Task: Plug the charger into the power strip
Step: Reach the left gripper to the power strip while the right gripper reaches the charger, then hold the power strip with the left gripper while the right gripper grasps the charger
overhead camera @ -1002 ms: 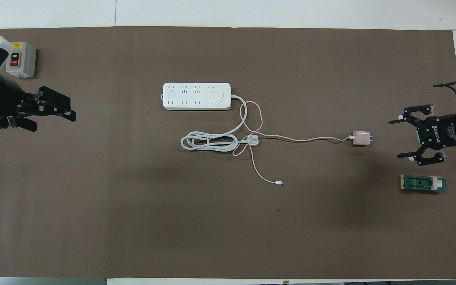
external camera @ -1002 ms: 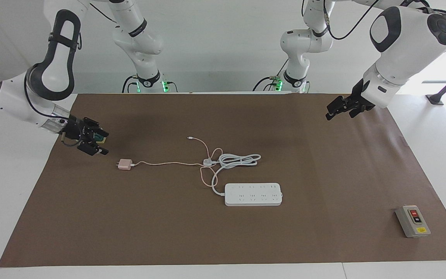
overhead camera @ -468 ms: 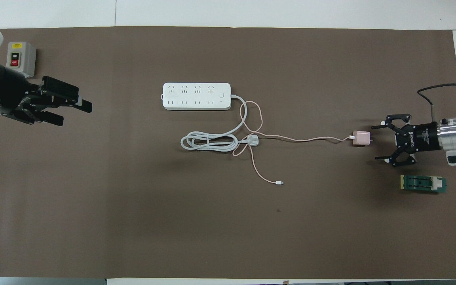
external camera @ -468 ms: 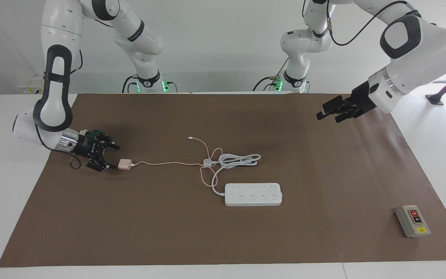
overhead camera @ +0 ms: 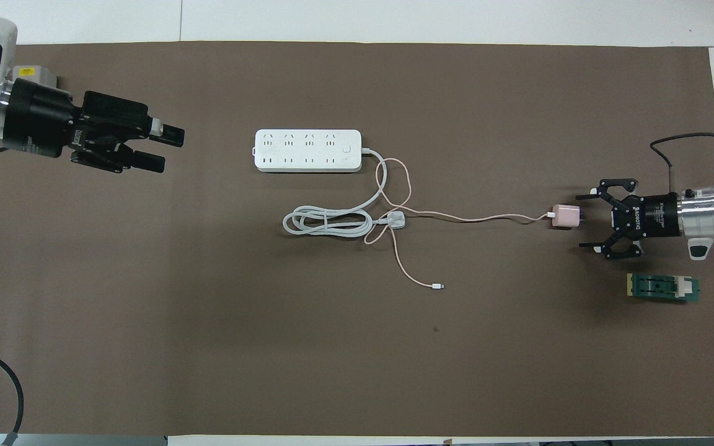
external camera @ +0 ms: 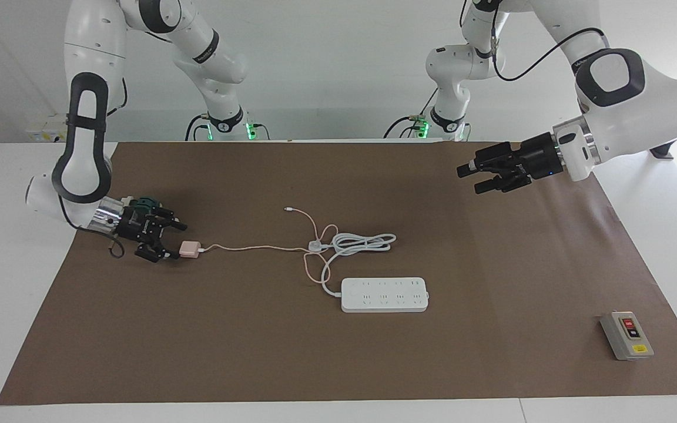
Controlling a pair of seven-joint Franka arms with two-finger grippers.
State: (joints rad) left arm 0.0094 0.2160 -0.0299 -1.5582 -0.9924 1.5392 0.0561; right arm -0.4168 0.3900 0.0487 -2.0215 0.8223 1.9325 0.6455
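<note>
**Right gripper closes in on the charger, jaws still wide**

Since a second ago both arms have swung inward: the right one has dropped low to the mat and slid up to the charger, while the left has reached out over the brown mat toward the middle of the table.

Going by size, the power strip is the biggest piece. It lies flat near the table's centre, sockets up, its thick white cord looping to a white three-pin plug nearer the robots. It looks stiff and fairly light, so I would expect it to skid when something is pushed into it; pinning it down may be the left arm's job.

The left gripper hangs in the air over bare mat toward its own end of the table, fingers spread, holding nothing.

The right gripper sits just beside the charger, jaws spread on either side of its prong end, not pinching it. Whether a fingertip already touches the cube I cannot quite tell.

That little pink cube lies on its side toward the right arm's end of the table, well apart from the strip. It seems light, hard and smooth, so liable to twist in a grip. I would take it across two flat faces, clear of the prongs. Its thin pink cable is limp and tangled through the white cord, and may drag.
</note>
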